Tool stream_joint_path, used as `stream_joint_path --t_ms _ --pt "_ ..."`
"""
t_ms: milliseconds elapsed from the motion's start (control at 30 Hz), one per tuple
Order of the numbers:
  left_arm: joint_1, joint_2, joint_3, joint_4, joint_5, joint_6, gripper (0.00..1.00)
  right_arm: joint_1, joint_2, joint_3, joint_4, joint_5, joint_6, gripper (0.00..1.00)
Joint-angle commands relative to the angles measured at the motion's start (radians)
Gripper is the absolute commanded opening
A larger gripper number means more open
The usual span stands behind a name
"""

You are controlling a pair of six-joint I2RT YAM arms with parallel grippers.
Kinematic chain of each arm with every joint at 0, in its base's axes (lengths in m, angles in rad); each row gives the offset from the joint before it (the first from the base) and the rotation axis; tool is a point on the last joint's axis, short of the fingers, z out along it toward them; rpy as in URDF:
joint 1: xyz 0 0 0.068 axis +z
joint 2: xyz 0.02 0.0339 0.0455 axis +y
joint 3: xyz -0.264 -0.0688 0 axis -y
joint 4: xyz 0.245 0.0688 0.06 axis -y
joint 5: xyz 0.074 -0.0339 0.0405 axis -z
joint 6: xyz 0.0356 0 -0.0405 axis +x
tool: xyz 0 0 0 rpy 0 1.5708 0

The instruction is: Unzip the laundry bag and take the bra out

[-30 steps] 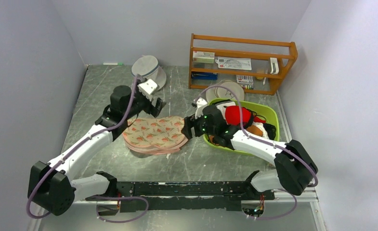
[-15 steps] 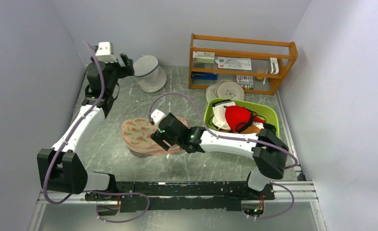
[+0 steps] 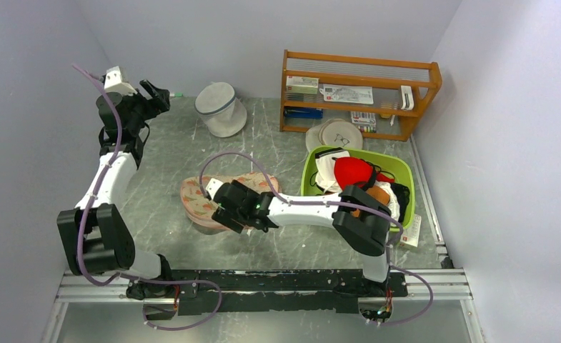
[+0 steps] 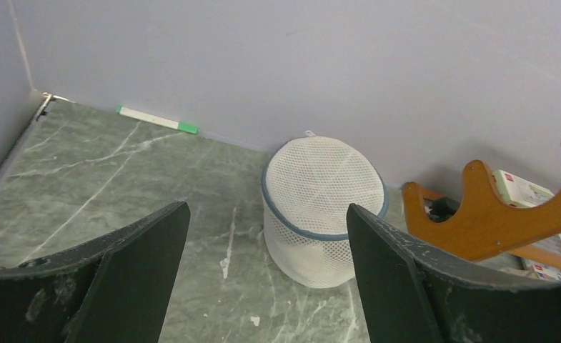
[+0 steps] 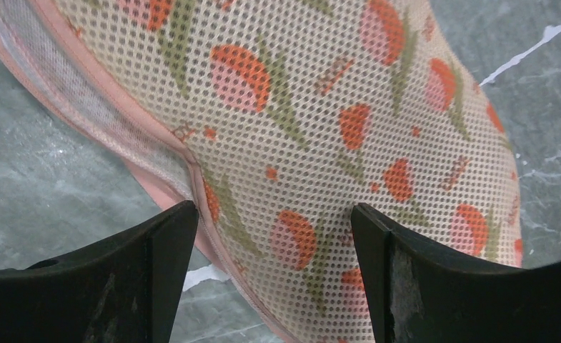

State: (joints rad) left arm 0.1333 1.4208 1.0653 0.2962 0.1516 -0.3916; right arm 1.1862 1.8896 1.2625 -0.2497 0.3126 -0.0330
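Note:
The laundry bag [image 3: 197, 197], a flat peach pouch with red print, lies mid-table. My right gripper [image 3: 224, 216] is open and low over its near left edge. In the right wrist view the pouch [image 5: 320, 121] fills the frame, and its pink seamed rim runs between the spread jaws of my right gripper [image 5: 271, 223]. No opening in the pouch shows. The black bra is hidden. My left gripper [image 3: 160, 92] is open and empty, raised at the far left corner, well away from the pouch. In the left wrist view it [image 4: 266, 214] points at the back wall.
A white cylindrical mesh bag [image 3: 221, 108] [image 4: 324, 207] stands at the back. A wooden shelf [image 3: 359, 93] is at the back right. A green basket [image 3: 400, 170] on the right holds a red bra [image 3: 352, 171] and other clothes. A green-tipped marker [image 4: 157, 119] lies by the wall.
My left arm left the pouch and swung up to the far left corner. My right arm reached left across the pouch to its near left edge.

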Motion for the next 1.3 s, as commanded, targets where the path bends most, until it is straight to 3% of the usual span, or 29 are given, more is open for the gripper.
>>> stream_joint_path --t_ms 0,167,467,567,933,1267 --pt "0.019 0.030 0.013 0.076 0.160 -0.053 0.91 0.020 0.023 0.018 -0.020 0.039 -0.002 0.79" --pt "0.016 0.045 0.007 0.100 0.200 -0.069 0.91 0.026 0.011 0.011 -0.011 0.073 0.033 0.67" --pt "-0.031 0.063 0.019 0.074 0.212 -0.015 0.90 0.029 -0.053 -0.008 0.022 0.118 0.066 0.27" --pt "-0.054 0.063 0.024 0.058 0.206 0.016 0.90 0.030 -0.068 0.001 0.012 0.110 0.090 0.20" --pt "-0.056 0.063 0.028 0.053 0.227 0.023 0.90 -0.009 -0.107 0.011 0.104 0.278 0.049 0.16" --pt "-0.053 0.080 0.040 0.037 0.231 0.029 0.89 -0.187 0.000 0.038 0.425 0.263 -0.116 0.17"
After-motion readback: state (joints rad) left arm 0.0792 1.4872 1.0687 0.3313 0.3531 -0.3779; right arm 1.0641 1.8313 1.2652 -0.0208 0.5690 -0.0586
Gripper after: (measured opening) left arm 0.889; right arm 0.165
